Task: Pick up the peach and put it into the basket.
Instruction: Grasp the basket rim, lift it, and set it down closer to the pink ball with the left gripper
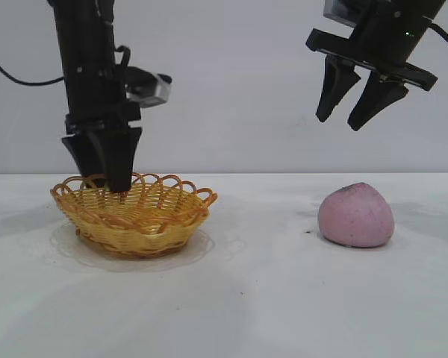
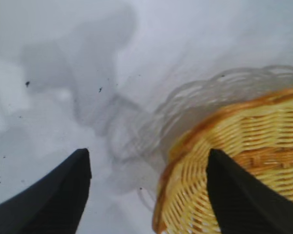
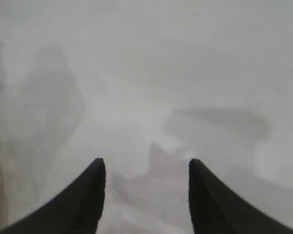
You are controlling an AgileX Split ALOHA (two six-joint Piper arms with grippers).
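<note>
Peach (image 1: 356, 215) on the table, well apart from the basket (image 1: 134, 216); left gripper (image 1: 104, 168) jaws spread astride its rim, right gripper (image 1: 355, 104) jaws apart, both empty.

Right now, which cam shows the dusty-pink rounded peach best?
The exterior view: the dusty-pink rounded peach sits whole on the white table, below the right gripper. The left wrist view shows only the yellow woven basket; the right wrist view shows mostly bare table, with just a sliver of the peach at its left edge.

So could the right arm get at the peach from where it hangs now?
Probably yes. The right gripper hangs open above the peach, slightly to its left, with nothing between them. The peach sits alone on the table, far from the basket and left gripper.
</note>
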